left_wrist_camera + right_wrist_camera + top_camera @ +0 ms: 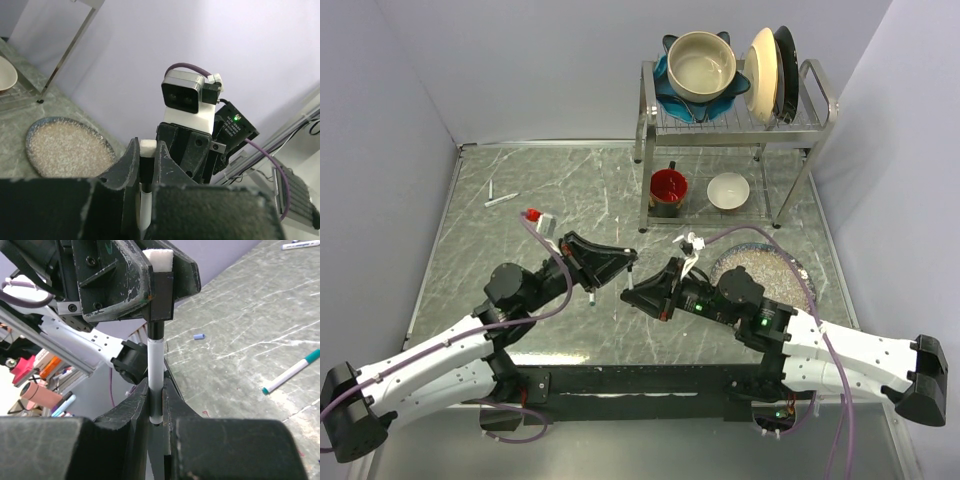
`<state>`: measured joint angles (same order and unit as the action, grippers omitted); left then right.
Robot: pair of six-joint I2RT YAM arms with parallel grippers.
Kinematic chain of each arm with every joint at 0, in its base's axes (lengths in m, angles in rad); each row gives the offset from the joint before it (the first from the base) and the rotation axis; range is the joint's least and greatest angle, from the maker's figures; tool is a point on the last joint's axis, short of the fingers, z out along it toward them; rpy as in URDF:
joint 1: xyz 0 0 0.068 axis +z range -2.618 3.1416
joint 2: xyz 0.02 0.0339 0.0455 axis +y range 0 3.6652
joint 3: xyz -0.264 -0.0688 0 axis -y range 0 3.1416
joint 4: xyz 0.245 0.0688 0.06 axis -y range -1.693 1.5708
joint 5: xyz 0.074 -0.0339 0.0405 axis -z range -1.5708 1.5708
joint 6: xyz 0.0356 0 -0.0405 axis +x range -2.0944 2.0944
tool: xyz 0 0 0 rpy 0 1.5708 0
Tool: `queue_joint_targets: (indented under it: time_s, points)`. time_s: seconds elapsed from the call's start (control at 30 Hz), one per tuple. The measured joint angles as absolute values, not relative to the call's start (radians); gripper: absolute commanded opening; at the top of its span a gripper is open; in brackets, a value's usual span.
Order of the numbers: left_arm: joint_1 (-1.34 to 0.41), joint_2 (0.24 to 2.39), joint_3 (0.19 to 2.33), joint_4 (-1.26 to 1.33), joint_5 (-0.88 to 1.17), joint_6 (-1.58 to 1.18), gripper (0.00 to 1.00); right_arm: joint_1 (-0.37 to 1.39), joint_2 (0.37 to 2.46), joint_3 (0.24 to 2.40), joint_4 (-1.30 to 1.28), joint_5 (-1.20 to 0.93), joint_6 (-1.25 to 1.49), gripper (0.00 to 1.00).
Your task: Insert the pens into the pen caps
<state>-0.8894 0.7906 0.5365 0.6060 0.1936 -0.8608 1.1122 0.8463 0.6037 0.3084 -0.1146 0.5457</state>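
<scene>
Table (520,300) inspection, as judged: task part done. Just beside the plate (757,272), the left gripper (159,310) and right gripper (156,392) are both clamped on one white pen (156,360), held end to end between their fingers. Seating of its black cap (156,330) cannot be confirmed. Farther from the plate lie a teal-tipped pen (292,372) and a loose blue cap (199,336), outstanding.

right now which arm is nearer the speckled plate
Right. The right arm sits at the near-left rim of the speckled plate; the left arm is well off to the plate's left, apart from it.
</scene>
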Motion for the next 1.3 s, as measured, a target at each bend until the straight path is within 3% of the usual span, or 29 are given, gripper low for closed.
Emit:
queue_joint_targets:
  time_s: [0.53,0.83,1.07,1.3]
  points:
    - [-0.89,0.709,0.401,0.787,0.001,-0.915,0.01,0.989,0.981,0.864,0.055,-0.311,0.472,0.0]
    - [-0.891,0.81,0.363,0.947,-0.076,-0.925,0.01,0.888,1.062,0.965,-0.067,-0.441,0.445,0.0]
    - [-0.891,0.903,0.364,1.047,-0.084,-0.923,0.01,0.789,1.095,0.965,-0.051,-0.607,0.463,0.0]
    - [-0.892,0.926,0.365,1.166,-0.062,-0.929,0.01,0.748,1.108,0.922,0.149,-0.768,0.528,0.0]
